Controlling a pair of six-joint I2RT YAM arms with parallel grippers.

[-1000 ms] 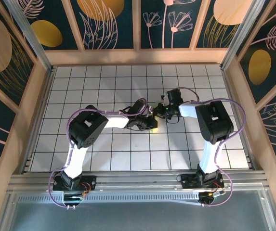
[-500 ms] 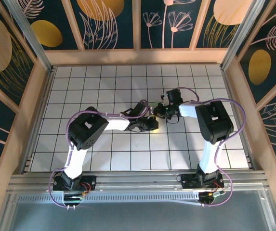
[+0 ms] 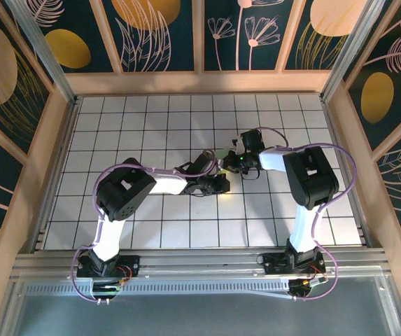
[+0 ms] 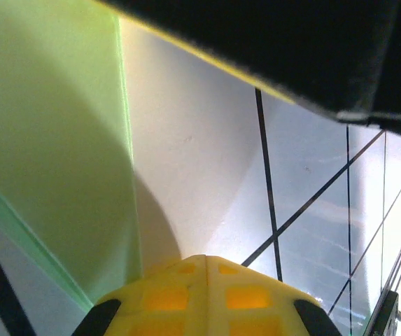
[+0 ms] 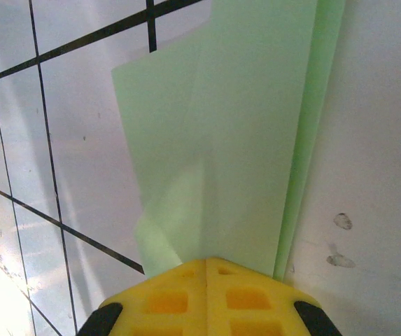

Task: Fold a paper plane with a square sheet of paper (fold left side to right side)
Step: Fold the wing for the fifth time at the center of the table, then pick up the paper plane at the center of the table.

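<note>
Both arms reached in toward the middle of the white gridded worktop (image 3: 151, 126), their wrists nearly meeting there. Seen from above, the left claw (image 3: 219, 184) lay just nearer the arm bases than the right claw (image 3: 230, 163), and the two were close together.

The pale green sheet of paper (image 5: 235, 126) lay flat on the tiles under them. In the right wrist view it stretched away from the yellow fingertips (image 5: 165, 301) as a tall folded shape, with a second layer showing as a thin strip along its right edge and a faint slanted crease low on its left part. The right claw (image 5: 206, 283) was closed, its two tips pressed together at the near end of the paper. The paper ran right up to the tips, but I cannot tell whether it was pinched between them or only pressed under them.

In the left wrist view the paper (image 4: 46, 126) filled the left part, its straight edge running down toward the left claw (image 4: 206, 280). That claw was also closed, tips together, set on the tile at the paper's edge, and I cannot tell whether it held anything. A dark body (image 4: 291, 42), too close to make out, crossed the top of that view
</note>
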